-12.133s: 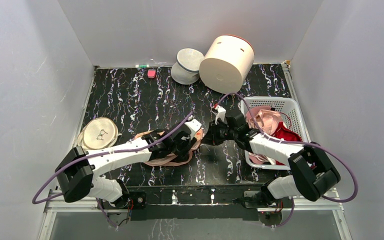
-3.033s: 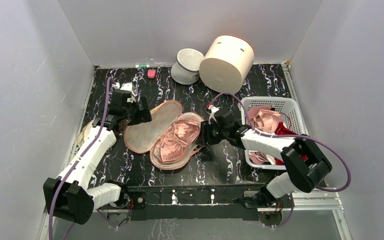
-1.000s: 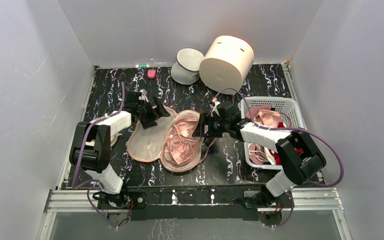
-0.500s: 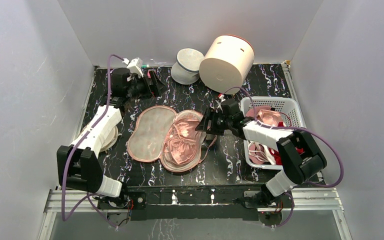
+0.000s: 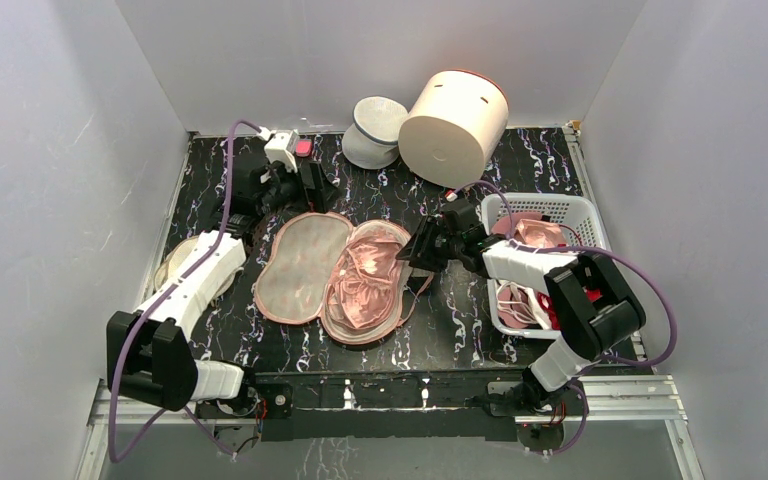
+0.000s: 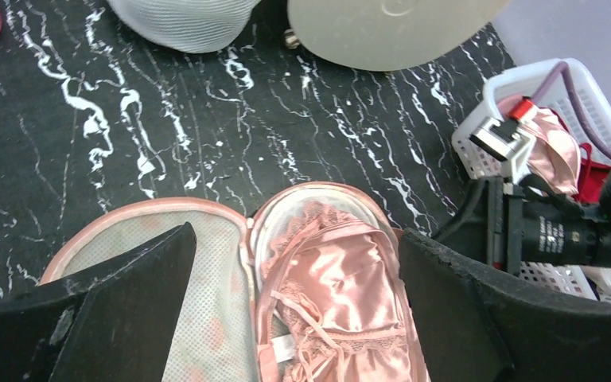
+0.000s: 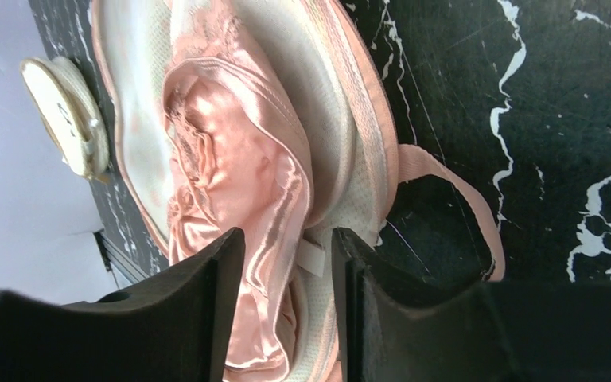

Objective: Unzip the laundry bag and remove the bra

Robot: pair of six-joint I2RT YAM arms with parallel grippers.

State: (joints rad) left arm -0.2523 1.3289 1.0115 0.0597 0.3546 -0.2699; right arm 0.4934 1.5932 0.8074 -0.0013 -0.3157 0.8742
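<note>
Bag (image 5: 300, 265): unzipped, laid open. Bra (image 5: 365, 275): inside right half, removal outstanding. Left gripper (image 5: 312, 188) wide apart, empty; right gripper (image 7: 286, 255) astride bra's edge, clamping undeterminable.

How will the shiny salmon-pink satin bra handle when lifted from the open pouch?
The satin bra looks floppy: it lies crumpled in folds inside the peach-orange laundry bag. Its glossy sheen suggests it may slip. Thin straps could trail or snag.

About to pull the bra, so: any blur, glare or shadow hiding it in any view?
Top external: evenly lit, sharp; the shiny salmon-pink satin bra reads clearly. Left wrist: sharp, mild sheen, nothing washed out. Right wrist: bra in focus, small bright highlights on its folds.
</note>
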